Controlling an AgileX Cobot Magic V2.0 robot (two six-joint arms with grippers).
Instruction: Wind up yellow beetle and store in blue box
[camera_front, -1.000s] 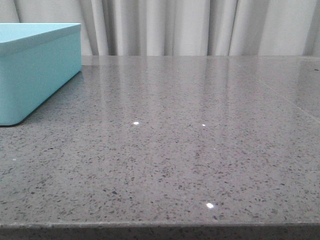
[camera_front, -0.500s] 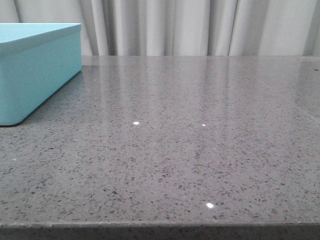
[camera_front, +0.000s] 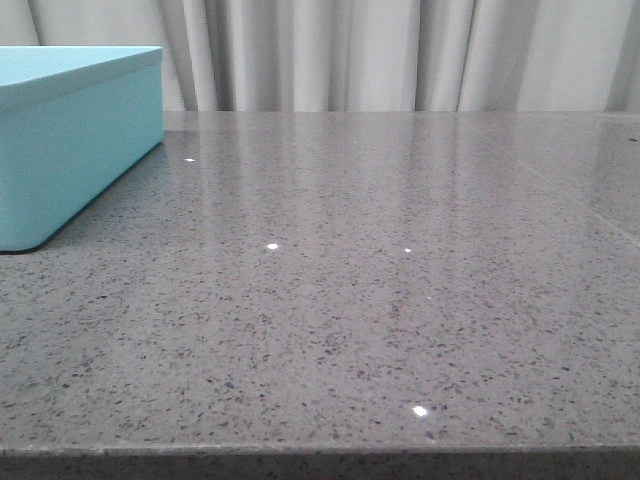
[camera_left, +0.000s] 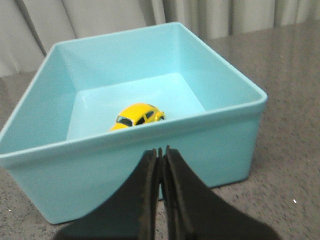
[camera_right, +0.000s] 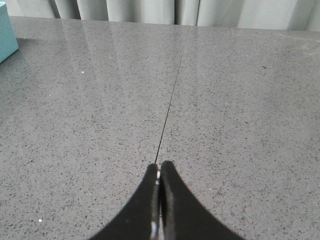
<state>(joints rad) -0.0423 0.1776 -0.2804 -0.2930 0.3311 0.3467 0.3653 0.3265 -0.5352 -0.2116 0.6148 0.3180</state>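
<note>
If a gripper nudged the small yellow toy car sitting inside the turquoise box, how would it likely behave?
The glossy yellow toy Beetle car sits upright on the floor of the open light turquoise plastic box, so a nudge would probably roll it. Its shiny rounded shell looks slippery to pinch. It seems light for its size, and the box walls should stop it.

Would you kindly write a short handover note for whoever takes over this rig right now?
Left gripper: jaws shut, empty, outside the large turquoise-blue plastic box, near its wall.
Right gripper: jaws shut, empty, above the speckled grey stone table.
The small glossy yellow toy beetle car rests upright on the box floor.
Done: car stored. Winding cannot be confirmed from these views.
Left: apparently nothing but parking the arms.
</note>
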